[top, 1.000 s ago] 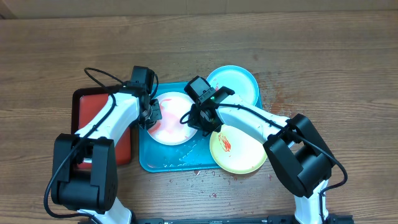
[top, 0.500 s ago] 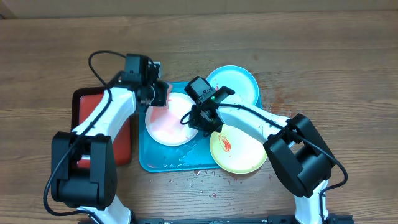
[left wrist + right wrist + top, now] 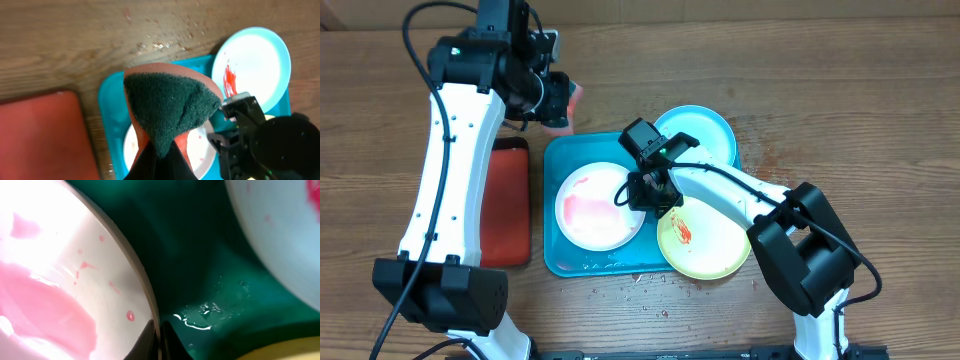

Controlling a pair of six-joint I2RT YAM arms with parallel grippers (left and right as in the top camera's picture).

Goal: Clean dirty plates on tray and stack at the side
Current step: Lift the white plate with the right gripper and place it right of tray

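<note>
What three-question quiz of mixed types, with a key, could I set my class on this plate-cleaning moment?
1. True or false: the left gripper is shut on a sponge.
2. Fill the gap: the plate lying partly off the blue tray has a ___ rim.
3. Whose rim does the right gripper pinch? A the white plate; B the cyan plate; C the lime plate.
Key: 1 true; 2 lime green; 3 A.
</note>
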